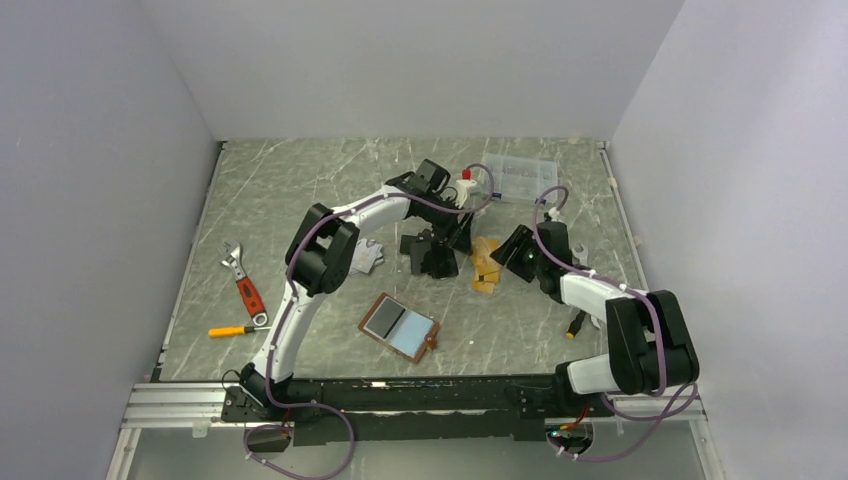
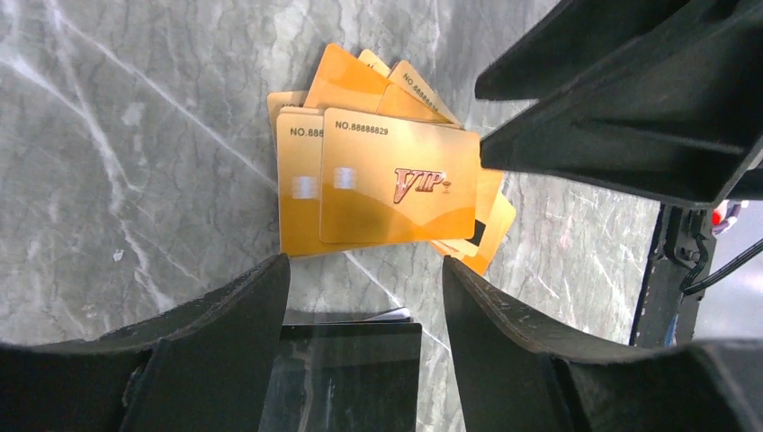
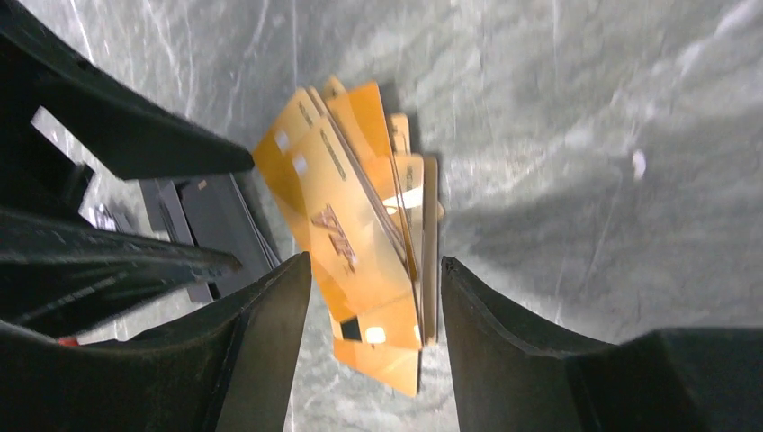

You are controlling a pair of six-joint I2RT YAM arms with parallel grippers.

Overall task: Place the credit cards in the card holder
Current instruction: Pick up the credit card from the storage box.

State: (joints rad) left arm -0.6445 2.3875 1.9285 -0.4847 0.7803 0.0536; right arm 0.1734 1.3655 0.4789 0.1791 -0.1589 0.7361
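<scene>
The orange-gold credit cards [image 1: 486, 266] lie in a loose pile at mid-table, and show in the left wrist view [image 2: 396, 180] and the right wrist view [image 3: 360, 234]. My right gripper [image 1: 505, 260] is open, its fingers on either side of that pile [image 3: 373, 261]. My left gripper [image 1: 442, 245] is open just over the black cards [image 1: 425, 258]; a black card [image 2: 346, 369] lies between its fingers [image 2: 364, 265]. Silver-grey cards [image 1: 368, 255] lie left of them. The brown card holder [image 1: 400, 328] lies open nearer the front.
A clear plastic compartment box [image 1: 518, 178] stands at the back right. A wrench [image 1: 243, 283] and a screwdriver [image 1: 238, 330] lie at the left. Another small tool [image 1: 577, 325] lies by the right arm. The two grippers are close together.
</scene>
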